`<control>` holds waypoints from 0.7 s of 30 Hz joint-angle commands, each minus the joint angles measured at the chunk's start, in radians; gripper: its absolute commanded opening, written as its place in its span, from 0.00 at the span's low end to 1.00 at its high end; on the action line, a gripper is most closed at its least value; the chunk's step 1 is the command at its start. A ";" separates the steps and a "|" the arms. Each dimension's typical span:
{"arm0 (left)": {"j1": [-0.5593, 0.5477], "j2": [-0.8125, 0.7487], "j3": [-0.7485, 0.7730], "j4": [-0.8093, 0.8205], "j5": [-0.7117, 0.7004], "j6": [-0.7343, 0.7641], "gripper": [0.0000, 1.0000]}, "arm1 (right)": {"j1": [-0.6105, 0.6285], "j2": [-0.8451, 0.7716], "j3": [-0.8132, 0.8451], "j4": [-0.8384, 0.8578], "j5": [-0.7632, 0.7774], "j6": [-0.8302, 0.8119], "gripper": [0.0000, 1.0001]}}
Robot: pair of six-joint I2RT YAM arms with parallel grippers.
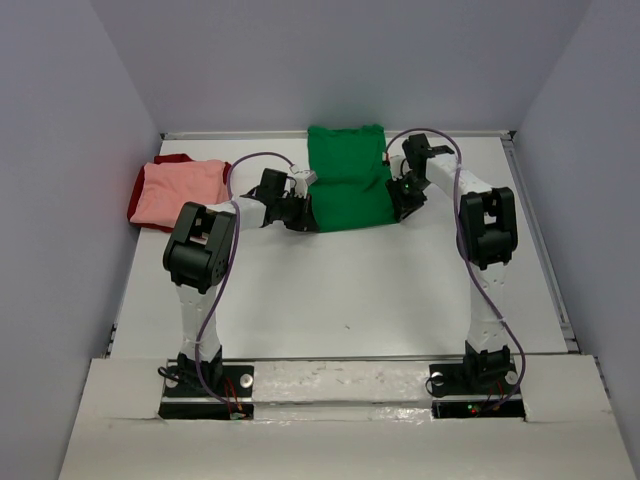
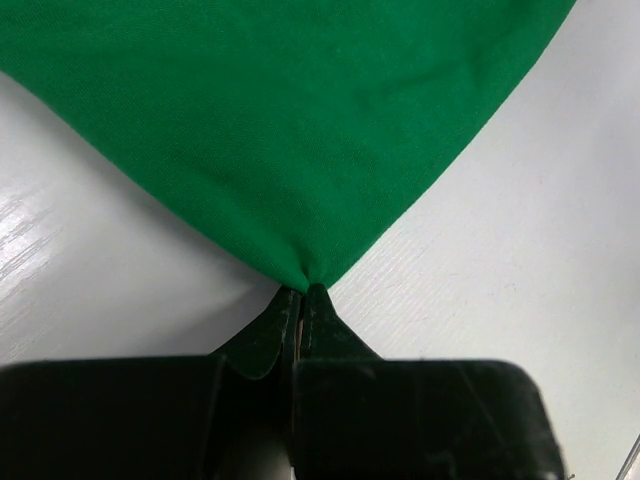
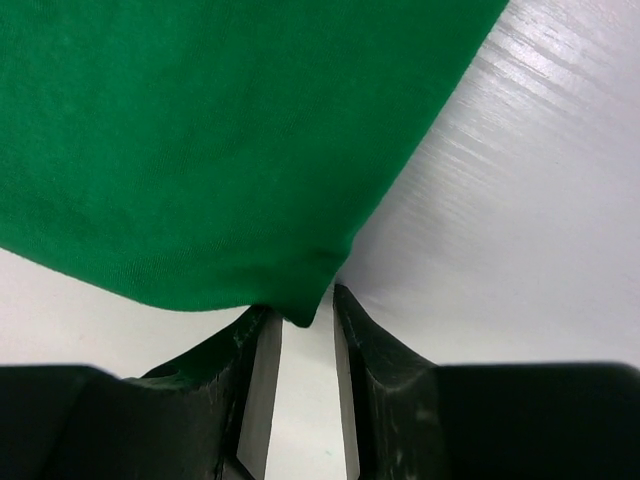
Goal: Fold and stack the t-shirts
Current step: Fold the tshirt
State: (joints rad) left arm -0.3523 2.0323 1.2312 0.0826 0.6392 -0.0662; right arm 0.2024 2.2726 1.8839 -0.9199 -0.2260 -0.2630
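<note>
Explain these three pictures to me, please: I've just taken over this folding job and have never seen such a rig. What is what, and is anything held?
The wide picture looks down from above and behind two robot arms bolted at the near edge of a white table. The other two come from a camera on each wrist, looking past that arm's black fingers. A green t-shirt lies at the far middle. Far left, a pink t-shirt lies on a dark red t-shirt. The left gripper is shut, pinching one corner of the green t-shirt. The right gripper is open, with another corner just at its fingertips, not clamped.
</note>
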 commanded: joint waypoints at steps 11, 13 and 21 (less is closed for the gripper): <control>-0.008 -0.041 0.030 -0.078 -0.001 0.037 0.00 | -0.009 -0.045 -0.077 -0.013 -0.055 -0.033 0.00; -0.007 -0.052 0.024 -0.080 0.007 0.048 0.00 | -0.009 -0.068 -0.098 -0.011 -0.055 -0.038 0.00; -0.004 -0.136 0.017 -0.225 0.042 0.222 0.00 | -0.009 -0.198 -0.209 -0.011 -0.016 -0.058 0.00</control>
State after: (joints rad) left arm -0.3527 1.9896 1.2366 -0.0277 0.6460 0.0372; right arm 0.2024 2.1780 1.7226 -0.9081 -0.2794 -0.2943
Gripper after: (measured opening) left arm 0.051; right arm 0.024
